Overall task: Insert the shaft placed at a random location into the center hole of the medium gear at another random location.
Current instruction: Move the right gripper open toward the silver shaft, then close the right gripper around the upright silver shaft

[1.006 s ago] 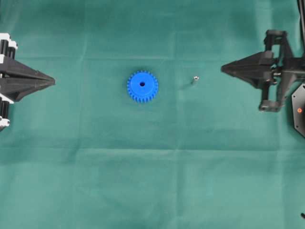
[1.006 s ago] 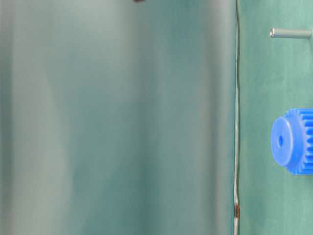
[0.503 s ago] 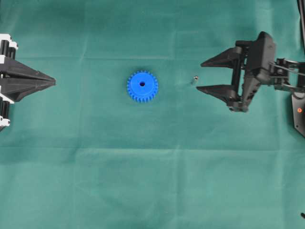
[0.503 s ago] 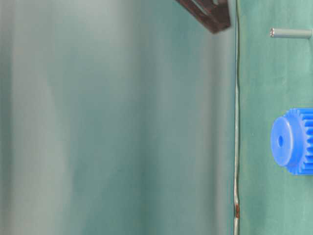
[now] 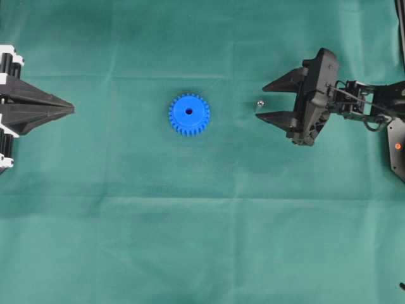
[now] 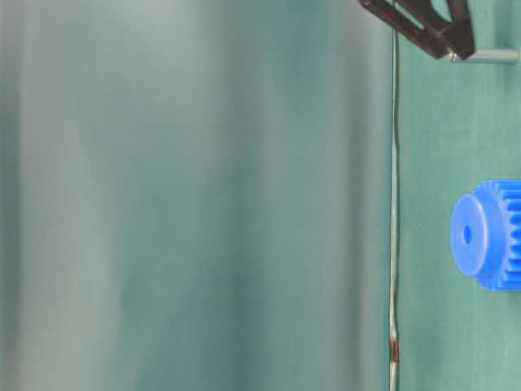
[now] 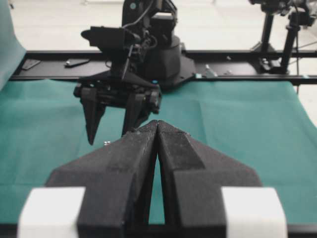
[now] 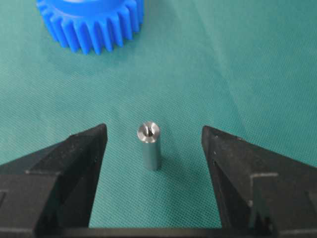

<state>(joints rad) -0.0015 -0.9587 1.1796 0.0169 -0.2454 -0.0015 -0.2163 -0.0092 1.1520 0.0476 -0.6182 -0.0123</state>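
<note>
The blue medium gear [image 5: 189, 114] lies flat on the green cloth, its center hole [image 5: 188, 111] facing up. The shaft [image 5: 259, 104], a small silvery pin, stands upright to the gear's right. My right gripper [image 5: 261, 102] is open with one finger on each side of the shaft. In the right wrist view the shaft [image 8: 149, 145] stands between the open jaws [image 8: 153, 130], touching neither, with the gear [image 8: 89, 22] beyond. My left gripper [image 5: 71, 109] is shut and empty at the far left; its closed tips [image 7: 157, 122] show in the left wrist view.
Green cloth [image 5: 202, 240] covers the whole table. In the table-level view the gear [image 6: 480, 235] and shaft [image 6: 492, 56] show at the right edge, with a right finger [image 6: 444, 37] by the shaft. A black fixture [image 5: 397, 145] sits at the right edge.
My right gripper opened, swung left and came down until its fingers straddle the shaft. The shaft, the gear and the left gripper have not moved.
</note>
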